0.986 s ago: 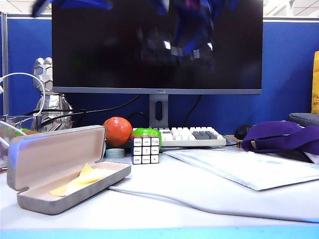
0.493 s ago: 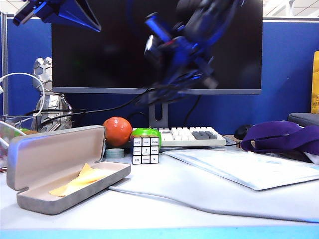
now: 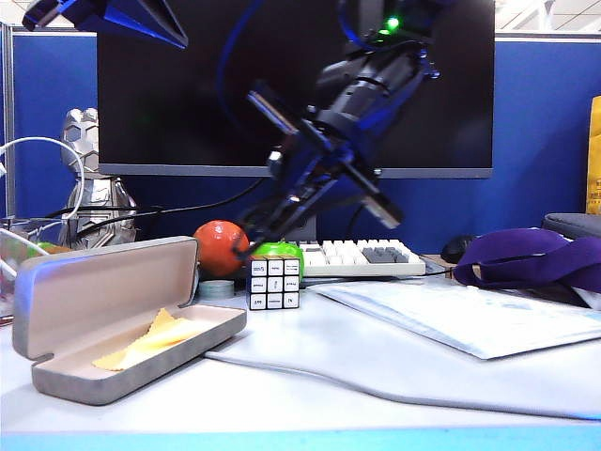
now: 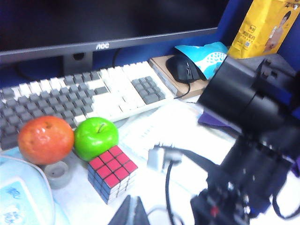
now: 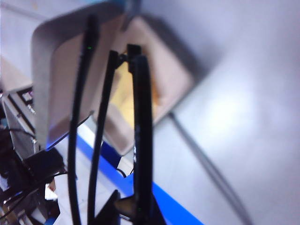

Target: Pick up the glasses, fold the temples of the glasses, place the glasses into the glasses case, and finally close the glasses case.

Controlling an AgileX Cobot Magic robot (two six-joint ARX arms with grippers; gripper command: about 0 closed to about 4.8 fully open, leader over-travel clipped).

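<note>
Since the earlier frame my right arm has come down in front of the monitor (image 3: pixel 296 85), where a second ago it showed only as a dark blur on the screen.

Right end effector (image 3: pixel 258 235): in mid-air near the puzzle cube, pinching the glasses (image 5: pixel 140 131); both temples (image 5: pixel 77 122) lie close alongside the frame.

Left end effector (image 3: pixel 103 17): high at the upper left of the exterior view; only its dark tips (image 4: pixel 133 213) show in the left wrist view, and it is closed and empty.

Glasses case (image 3: pixel 122 315): open on the desk (image 3: pixel 376 376) at the left, lid up, yellow cloth (image 3: pixel 155 340) inside.

Also present: orange (image 3: pixel 222 246), green apple (image 4: pixel 96 138), puzzle cube (image 3: pixel 274 280), grey cable (image 3: pixel 394 390).
</note>
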